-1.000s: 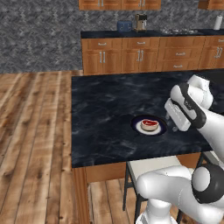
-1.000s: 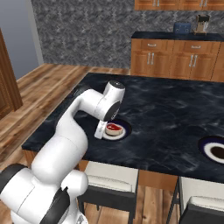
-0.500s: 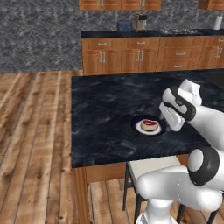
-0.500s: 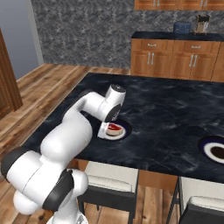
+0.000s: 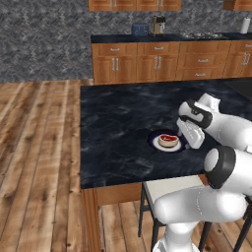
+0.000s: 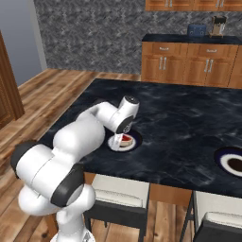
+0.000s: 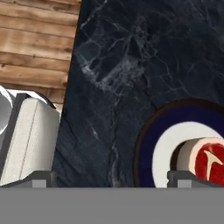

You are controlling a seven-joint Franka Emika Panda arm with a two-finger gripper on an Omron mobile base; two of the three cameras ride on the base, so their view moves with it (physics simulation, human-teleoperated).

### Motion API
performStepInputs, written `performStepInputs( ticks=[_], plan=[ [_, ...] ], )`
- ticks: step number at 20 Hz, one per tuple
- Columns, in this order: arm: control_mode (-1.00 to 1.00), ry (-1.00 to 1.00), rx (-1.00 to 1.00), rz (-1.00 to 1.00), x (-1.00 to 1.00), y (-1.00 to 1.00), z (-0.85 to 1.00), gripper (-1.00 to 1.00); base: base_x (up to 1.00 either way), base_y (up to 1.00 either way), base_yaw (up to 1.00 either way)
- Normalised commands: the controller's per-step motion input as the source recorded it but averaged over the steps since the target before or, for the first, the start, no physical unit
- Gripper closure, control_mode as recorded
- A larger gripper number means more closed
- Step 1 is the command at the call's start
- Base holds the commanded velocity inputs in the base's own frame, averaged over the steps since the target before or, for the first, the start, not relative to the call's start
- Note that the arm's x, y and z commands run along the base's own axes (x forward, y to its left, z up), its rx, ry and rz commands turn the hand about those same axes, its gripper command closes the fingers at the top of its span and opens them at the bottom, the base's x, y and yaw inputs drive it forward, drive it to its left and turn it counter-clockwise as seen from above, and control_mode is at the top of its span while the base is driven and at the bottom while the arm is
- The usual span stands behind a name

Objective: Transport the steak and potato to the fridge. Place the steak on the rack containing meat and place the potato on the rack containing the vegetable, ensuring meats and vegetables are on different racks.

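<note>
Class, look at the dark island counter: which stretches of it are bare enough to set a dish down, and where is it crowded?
Bare: the counter from its left edge to the plate, and its far half. Crowded: around the plate holding the steak, where the open gripper hangs, and the second plate at the right edge.

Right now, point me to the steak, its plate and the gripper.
steak (image 5: 168, 139), left base view, on its red top face.
plate (image 7: 166, 148), hand view, on the bare white part left of the steak.
gripper (image 6: 116, 141), right base view, between the open jaws, beside the steak.
</note>
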Motion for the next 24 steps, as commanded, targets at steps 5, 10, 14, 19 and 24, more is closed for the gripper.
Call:
performStepInputs(
  ticks=[5, 10, 14, 19, 24],
  plan=[
    [-1.0, 0.0, 0.0, 0.02, 0.29, -0.16, -0.22, -1.0, 0.0, 0.0, 0.0],
    [-1.0, -0.01, 0.0, 0.0, 0.31, -0.06, -0.13, -1.0, 0.0, 0.0, 0.0],
    [-1.0, -0.06, 0.0, 0.0, 0.29, -0.03, -0.07, -1.0, 0.0, 0.0, 0.0],
    [-1.0, -0.04, 0.0, 0.0, 0.21, -0.04, -0.13, -1.0, 0.0, 0.0, 0.0],
    [-1.0, -0.02, 0.0, 0.0, 0.26, 0.0, -0.28, -1.0, 0.0, 0.0, 0.0]
  ],
)
